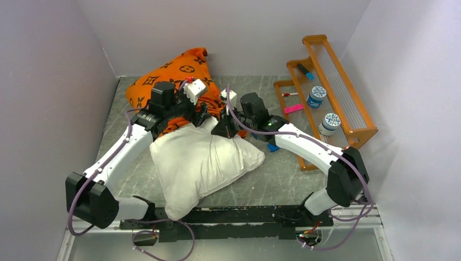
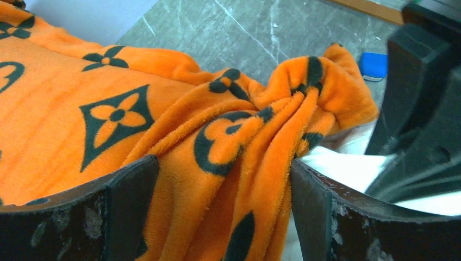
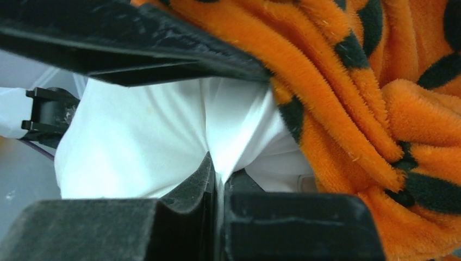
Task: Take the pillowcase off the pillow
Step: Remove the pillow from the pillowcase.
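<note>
My right gripper (image 3: 217, 179) is pinched tight on a fold of the white pillow (image 3: 141, 136), right where it meets the orange monogram pillowcase (image 3: 348, 81). My left gripper (image 2: 223, 185) stands wide open, its fingers (image 2: 119, 206) on either side of a bunched ridge of that pillowcase without squeezing it. Beyond both grippers the pillowcase is heaped toward the back wall and covers the pillow's far end. The rest of the pillow lies bare on the grey table (image 1: 282, 179), back toward my bases. Well off to the right of my right gripper, an orange wooden rack (image 1: 326, 43) holds two white jars (image 1: 317, 97) with blue patterned lids, a black marker (image 1: 304, 70) with a blue cap, and a pink item (image 1: 292, 109). A small blue object (image 1: 272, 147) lies on the table just beside my right arm.
</note>
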